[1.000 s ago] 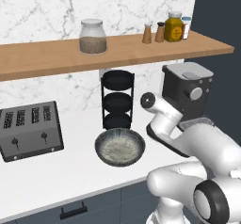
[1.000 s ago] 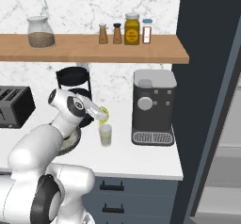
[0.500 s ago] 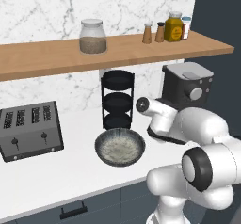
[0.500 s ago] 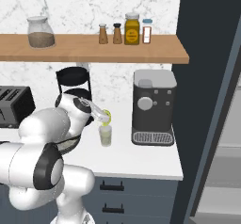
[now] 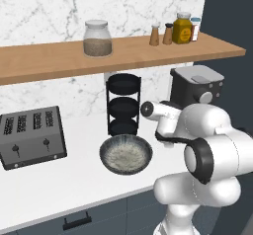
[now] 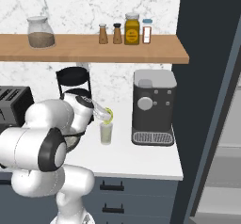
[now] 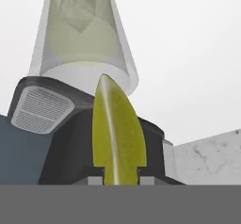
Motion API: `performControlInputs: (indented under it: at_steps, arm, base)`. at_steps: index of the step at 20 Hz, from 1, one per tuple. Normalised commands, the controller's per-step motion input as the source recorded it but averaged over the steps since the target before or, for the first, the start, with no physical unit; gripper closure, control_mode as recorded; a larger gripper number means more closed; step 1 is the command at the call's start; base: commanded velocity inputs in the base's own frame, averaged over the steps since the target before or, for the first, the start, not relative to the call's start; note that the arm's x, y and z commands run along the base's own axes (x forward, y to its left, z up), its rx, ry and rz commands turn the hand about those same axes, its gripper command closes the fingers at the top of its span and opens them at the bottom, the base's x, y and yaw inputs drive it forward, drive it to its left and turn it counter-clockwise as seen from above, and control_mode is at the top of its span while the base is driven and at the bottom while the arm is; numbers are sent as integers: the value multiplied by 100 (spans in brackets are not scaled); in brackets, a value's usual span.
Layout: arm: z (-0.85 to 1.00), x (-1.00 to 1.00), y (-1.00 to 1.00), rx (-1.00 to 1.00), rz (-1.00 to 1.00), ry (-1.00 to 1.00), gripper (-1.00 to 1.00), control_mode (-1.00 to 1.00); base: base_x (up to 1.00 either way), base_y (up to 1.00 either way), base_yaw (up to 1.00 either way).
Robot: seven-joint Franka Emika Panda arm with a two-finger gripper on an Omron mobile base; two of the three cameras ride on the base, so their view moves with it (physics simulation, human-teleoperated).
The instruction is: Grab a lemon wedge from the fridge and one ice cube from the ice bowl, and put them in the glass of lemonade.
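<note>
My gripper (image 6: 105, 115) is shut on a yellow-green lemon wedge (image 6: 109, 116), holding it just above the rim of the glass of lemonade (image 6: 106, 133) on the white counter. In the hand view the lemon wedge (image 7: 117, 133) stands between the fingertips (image 7: 96, 172), and the glass of lemonade (image 7: 82, 39) lies straight ahead with a pale cube shape inside it. The ice bowl (image 5: 107, 147) sits on the counter left of my arm, in front of the black rack. The dark grey fridge (image 6: 207, 77) rises at the right with its door swung open.
A black coffee machine (image 6: 153, 105) stands right of the glass. A three-tier black rack (image 5: 123, 103) and a toaster (image 5: 30, 135) are to the left. Above runs a wooden shelf (image 5: 59, 56) with a jar and spice bottles.
My arm's white links have swung round while the hand stayed near the glass. The held lemon wedge has shifted slightly to the right, over the glass.
</note>
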Motion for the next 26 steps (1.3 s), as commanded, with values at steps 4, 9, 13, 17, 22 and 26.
performControlInputs:
  at_steps: [4, 9, 13, 17, 22, 26]
  arm:
    - [0, -33, -9, 0, -2, 0, 100, -100]
    - [-6, -53, 0, 0, -2, -1, 100, -100]
    - [-1, -14, 0, 0, -1, 0, 100, -100]
    - [0, 16, 0, 0, -1, 1, 100, -100]
    - [-18, 9, 15, -2, -1, 1, 100, -100]
    - [-35, 0, 34, -7, -1, 0, 100, -100]
  base:
    - [0, 0, 0]
    - [0, 0, 0]
    - [0, 0, 0]
    - [0, 0, 0]
    - [0, 0, 0]
    - [0, 0, 0]
